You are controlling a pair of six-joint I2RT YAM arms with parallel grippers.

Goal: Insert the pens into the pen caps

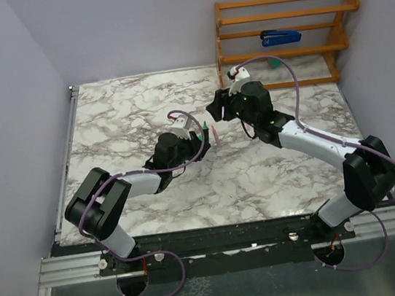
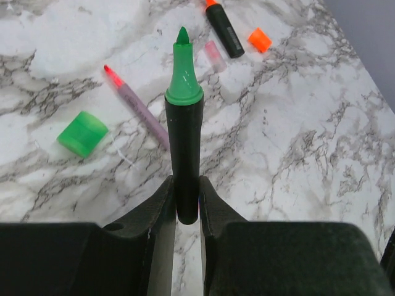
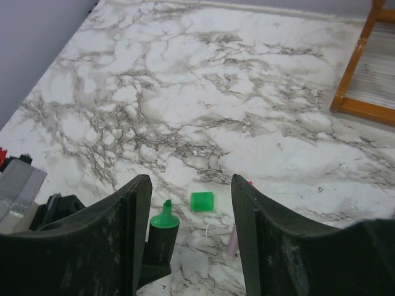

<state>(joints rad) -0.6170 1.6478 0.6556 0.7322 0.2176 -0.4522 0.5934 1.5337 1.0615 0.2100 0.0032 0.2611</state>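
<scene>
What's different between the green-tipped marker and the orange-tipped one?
The green-tipped marker is clamped in the left gripper's jaws, held off the table; the orange-tipped marker lies flat on it, untouched. Their tips differ, green against orange. Both have black bodies and are uncapped.

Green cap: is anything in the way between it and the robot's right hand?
Nothing covers the green cap; it lies bare in view between the fingers of the open right hand. The green pen in the left hand is close beside it, and the pink pen lies nearby too.
</scene>
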